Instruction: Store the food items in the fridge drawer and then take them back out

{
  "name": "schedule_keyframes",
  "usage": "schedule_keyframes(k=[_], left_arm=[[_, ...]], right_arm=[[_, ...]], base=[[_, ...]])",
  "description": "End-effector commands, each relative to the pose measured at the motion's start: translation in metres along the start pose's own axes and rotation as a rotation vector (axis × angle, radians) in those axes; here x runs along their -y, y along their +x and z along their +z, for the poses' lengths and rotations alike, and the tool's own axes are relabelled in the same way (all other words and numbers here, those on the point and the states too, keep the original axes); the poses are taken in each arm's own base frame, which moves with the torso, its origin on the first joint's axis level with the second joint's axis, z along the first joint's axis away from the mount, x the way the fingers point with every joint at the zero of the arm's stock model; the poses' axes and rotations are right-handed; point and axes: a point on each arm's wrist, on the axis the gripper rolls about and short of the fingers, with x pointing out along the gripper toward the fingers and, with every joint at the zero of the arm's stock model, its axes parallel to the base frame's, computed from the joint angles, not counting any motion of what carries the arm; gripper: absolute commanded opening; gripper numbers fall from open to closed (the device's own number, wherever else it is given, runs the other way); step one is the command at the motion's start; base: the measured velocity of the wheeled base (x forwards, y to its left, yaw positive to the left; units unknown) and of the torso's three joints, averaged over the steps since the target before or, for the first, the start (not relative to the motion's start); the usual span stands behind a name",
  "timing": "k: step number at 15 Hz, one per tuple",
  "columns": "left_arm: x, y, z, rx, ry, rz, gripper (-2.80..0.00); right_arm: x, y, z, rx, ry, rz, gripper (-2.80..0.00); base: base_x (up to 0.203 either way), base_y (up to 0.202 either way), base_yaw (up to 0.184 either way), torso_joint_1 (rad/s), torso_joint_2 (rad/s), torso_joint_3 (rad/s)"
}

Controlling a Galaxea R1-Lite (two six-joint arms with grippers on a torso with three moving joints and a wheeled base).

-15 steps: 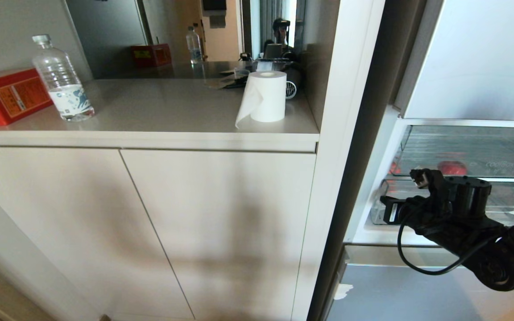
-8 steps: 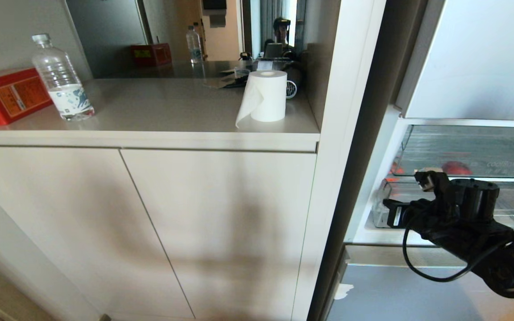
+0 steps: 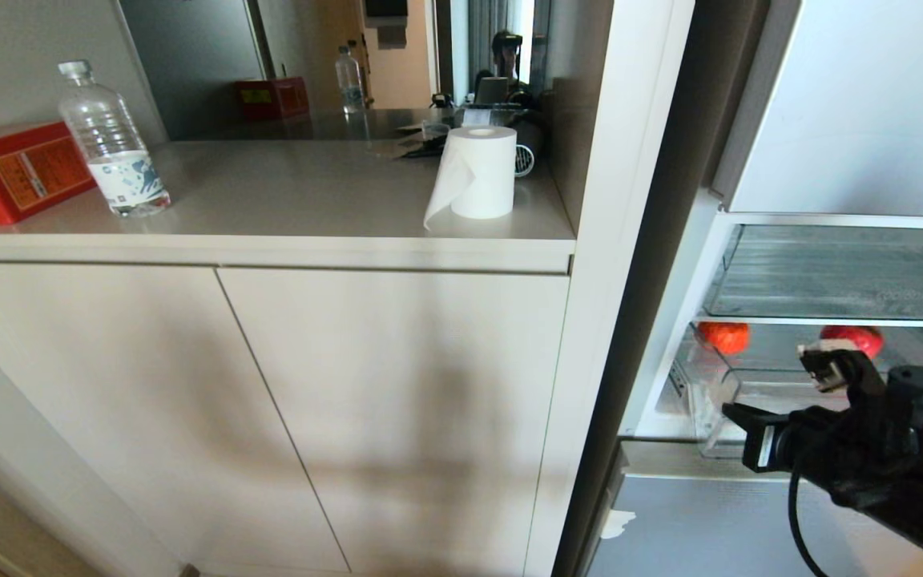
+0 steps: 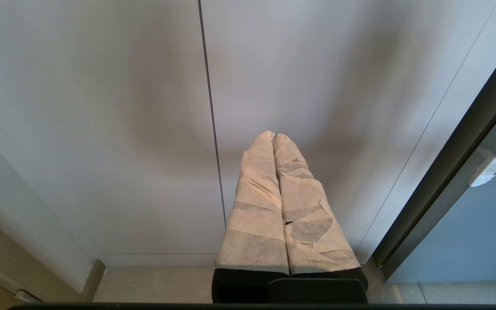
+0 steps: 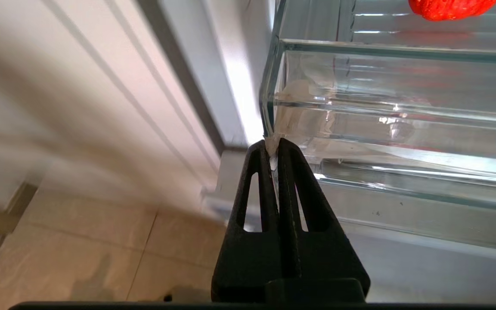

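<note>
Beige stone-look surface [image 3: 285, 200] tops two pale cabinet doors [image 3: 253, 417], a mirror panel behind it. On it: red rectangular box [image 3: 13, 172] at 9 o'clock, clear plastic water bottle [image 3: 113, 144] just beside the box, white paper roll [image 3: 477, 172] toward the fridge side with a loose sheet hanging. A white upright panel [image 3: 630, 240] separates the cabinet from the open fridge at 3 o'clock; tiled floor below.

Clear plastic fridge drawer [image 5: 385, 112] with ribbed floor and thick transparent front lip sits pulled out under a glass shelf [image 3: 838, 276]. Small round orange-red fruit [image 3: 852, 338] lies inside toward the back; a second, red round fruit lies to its right.

Right black pincer [image 5: 274, 150] sits at the drawer's front left corner, tips pressed together on a thin whitish tab [image 5: 272, 144] stuck there. Right arm crosses in front of the drawer at 4 o'clock, partly blocking the front lip.

Left pincer [image 4: 274, 137], tape-wrapped, pressed together, holding nothing, pointing at the cabinet doors.
</note>
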Motion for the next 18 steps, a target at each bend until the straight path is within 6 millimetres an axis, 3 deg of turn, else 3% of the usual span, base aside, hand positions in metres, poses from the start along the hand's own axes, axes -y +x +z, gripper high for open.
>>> schedule_keyframes(k=[1, 3, 4, 10, 12, 15, 18], left_arm=[[0.0, 0.0, 0.0, 0.0, 0.0, 0.0, -2.8], [0.0, 0.0, 0.0, 0.0, 0.0, 0.0, -2.8], [0.0, 0.0, 0.0, 0.0, 0.0, 0.0, -2.8], [0.0, 0.0, 0.0, 0.0, 0.0, 0.0, -2.8], [0.0, 0.0, 0.0, 0.0, 0.0, 0.0, -2.8], [0.0, 0.0, 0.0, 0.0, 0.0, 0.0, -2.8], [0.0, 0.0, 0.0, 0.0, 0.0, 0.0, -2.8]], right_arm=[[-0.002, -0.031, 0.003, 0.058, -0.002, 0.006, -2.8], [-0.002, -0.05, -0.007, 0.044, -0.001, 0.006, -2.8], [-0.002, -0.06, -0.013, 0.035, 0.0, 0.005, 0.0], [-0.004, -0.116, -0.01, 0.133, -0.006, 0.013, 0.0], [-0.005, -0.129, 0.007, 0.139, -0.001, 0.0, 0.0], [-0.004, -0.129, 0.049, 0.047, 0.013, -0.05, 0.0], [0.005, -0.085, 0.063, -0.138, 0.03, -0.102, 0.0]], base=[[0.0, 0.0, 0.0, 0.0, 0.0, 0.0], [0.0, 0.0, 0.0, 0.0, 0.0, 0.0], [0.0, 0.0, 0.0, 0.0, 0.0, 0.0], [0.0, 0.0, 0.0, 0.0, 0.0, 0.0], [0.0, 0.0, 0.0, 0.0, 0.0, 0.0], [0.0, 0.0, 0.0, 0.0, 0.0, 0.0], [0.0, 0.0, 0.0, 0.0, 0.0, 0.0]])
